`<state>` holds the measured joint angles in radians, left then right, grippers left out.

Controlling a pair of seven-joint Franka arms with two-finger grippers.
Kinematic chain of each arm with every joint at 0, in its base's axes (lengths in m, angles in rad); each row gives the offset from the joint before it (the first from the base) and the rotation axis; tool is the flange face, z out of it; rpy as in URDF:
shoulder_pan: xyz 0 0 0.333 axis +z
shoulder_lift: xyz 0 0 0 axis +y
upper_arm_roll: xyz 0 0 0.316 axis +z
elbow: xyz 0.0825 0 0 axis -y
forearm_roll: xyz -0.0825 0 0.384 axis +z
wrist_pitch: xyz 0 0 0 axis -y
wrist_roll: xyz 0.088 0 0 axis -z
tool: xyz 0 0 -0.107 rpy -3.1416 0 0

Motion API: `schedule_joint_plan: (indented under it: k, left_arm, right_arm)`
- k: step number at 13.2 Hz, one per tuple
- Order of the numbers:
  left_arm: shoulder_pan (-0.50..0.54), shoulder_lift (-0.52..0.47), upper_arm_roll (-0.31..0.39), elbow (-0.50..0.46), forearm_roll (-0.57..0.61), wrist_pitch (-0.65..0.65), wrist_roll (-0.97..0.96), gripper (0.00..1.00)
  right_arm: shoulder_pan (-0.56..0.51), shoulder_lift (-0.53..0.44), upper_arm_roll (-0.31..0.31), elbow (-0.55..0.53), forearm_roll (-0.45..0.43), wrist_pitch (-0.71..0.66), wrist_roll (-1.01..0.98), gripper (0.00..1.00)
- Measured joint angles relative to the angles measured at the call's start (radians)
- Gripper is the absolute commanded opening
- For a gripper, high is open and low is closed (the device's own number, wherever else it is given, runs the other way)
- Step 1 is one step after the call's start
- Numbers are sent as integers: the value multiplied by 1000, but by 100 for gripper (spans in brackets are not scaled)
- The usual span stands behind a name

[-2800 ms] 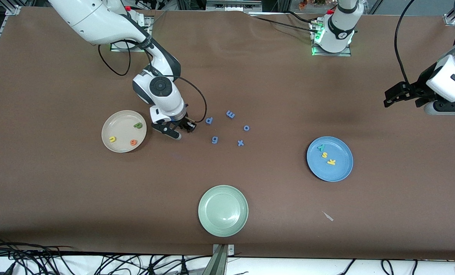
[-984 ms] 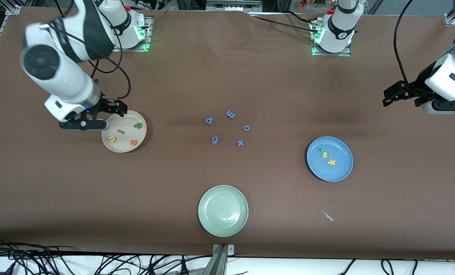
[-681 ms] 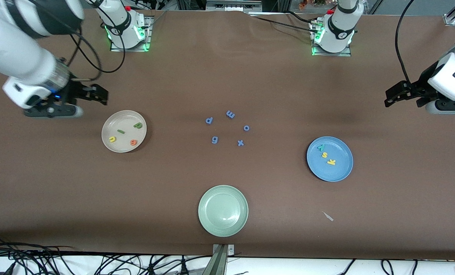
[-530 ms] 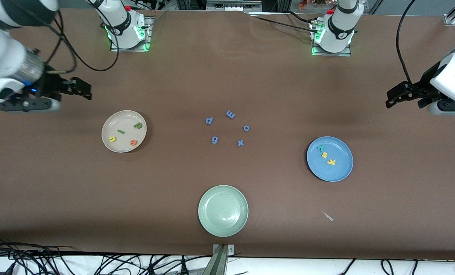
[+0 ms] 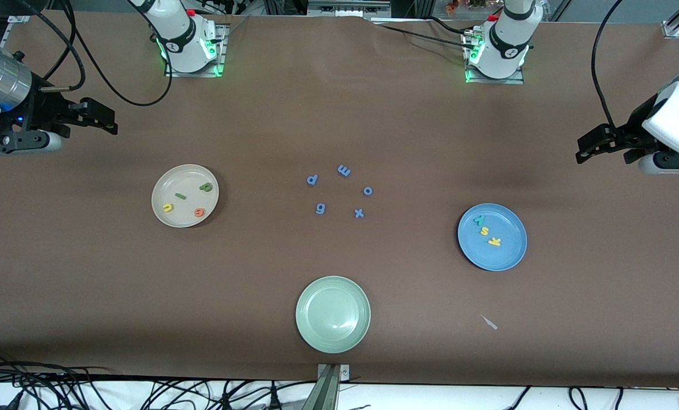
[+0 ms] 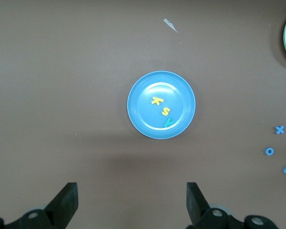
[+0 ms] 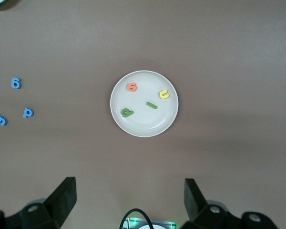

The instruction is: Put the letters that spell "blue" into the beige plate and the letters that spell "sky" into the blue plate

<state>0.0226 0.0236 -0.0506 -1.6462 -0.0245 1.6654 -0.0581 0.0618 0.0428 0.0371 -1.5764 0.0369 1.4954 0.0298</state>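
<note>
A brown table (image 5: pixel 339 114) filled the scene, with tangled black cables (image 5: pixel 60 387) lying along its edge nearest the front camera.

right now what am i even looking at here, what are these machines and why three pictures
These are two robot arms bolted to a brown table, each ending in a two-finger gripper. The wide picture looks down from across the table; the other two come from cameras on each arm's wrist, looking down past its own fingers.

The right gripper hangs open over the table's right-arm end, and the left gripper hangs open over the other end. Neither holds anything.

On the table, the beige plate holds four foam letters: a green b, thin green l, yellow u and orange e. The blue plate holds a teal y, yellow s and yellow k. Five blue-purple letters lie loose between the plates, and a pale green plate sits nearest the front camera.
</note>
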Motion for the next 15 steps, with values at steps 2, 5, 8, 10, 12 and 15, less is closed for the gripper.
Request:
schedule_joint_plan:
  k: [2, 5, 8, 10, 12, 15]
  left_arm:
    - [0, 0, 0, 0, 0, 0, 0, 100]
    - [0, 0, 0, 0, 0, 0, 0, 100]
    - [0, 0, 0, 0, 0, 0, 0, 100]
    - [-1, 0, 0, 1, 0, 0, 0, 100]
    - [-1, 0, 0, 1, 0, 0, 0, 100]
    - [-1, 0, 0, 1, 0, 0, 0, 100]
  right_arm:
    - [0, 6, 0, 5, -4, -1, 0, 100]
    - [0, 6, -5, 8, -15, -4, 0, 100]
    - [0, 6, -13, 11, -16, -8, 0, 100]
    - [0, 6, -19, 14, -18, -14, 0, 100]
    - [0, 6, -22, 14, -37, -15, 0, 100]
    - [0, 6, -22, 14, -58, -16, 0, 100]
